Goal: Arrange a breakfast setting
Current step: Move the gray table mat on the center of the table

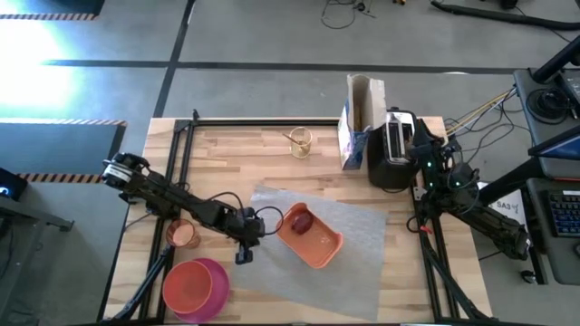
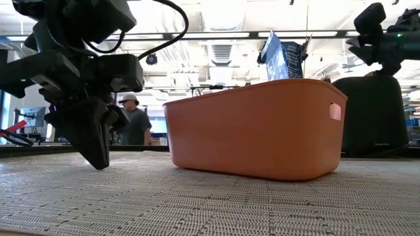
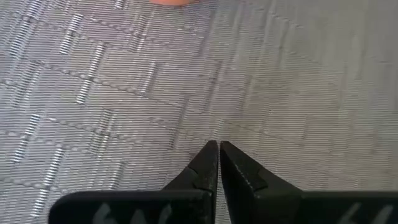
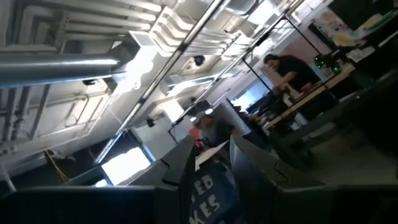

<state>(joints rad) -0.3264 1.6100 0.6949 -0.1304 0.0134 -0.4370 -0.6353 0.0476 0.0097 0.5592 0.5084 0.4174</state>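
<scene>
- Orange tray (image 1: 313,240) sits on the grey placemat (image 1: 362,244), long axis diagonal, running from upper left to lower right in the high view; red apple (image 1: 302,220) inside it at the upper-left end.
- Pink plate (image 1: 213,285) off the mat at the table's near-left corner, orange bowl (image 1: 186,285) on it.
- Small orange cup (image 1: 184,234) on bare wood, left of the mat, under my left arm.
- Placemat lies skewed on the table, long axis roughly left-right.
- My left gripper (image 3: 218,149) is over the mat's left edge, just left of the tray, fingers pressed together, holding nothing.
- My right gripper (image 4: 214,152) is up by the toaster (image 1: 396,145), fingers part open, holding nothing.
</scene>
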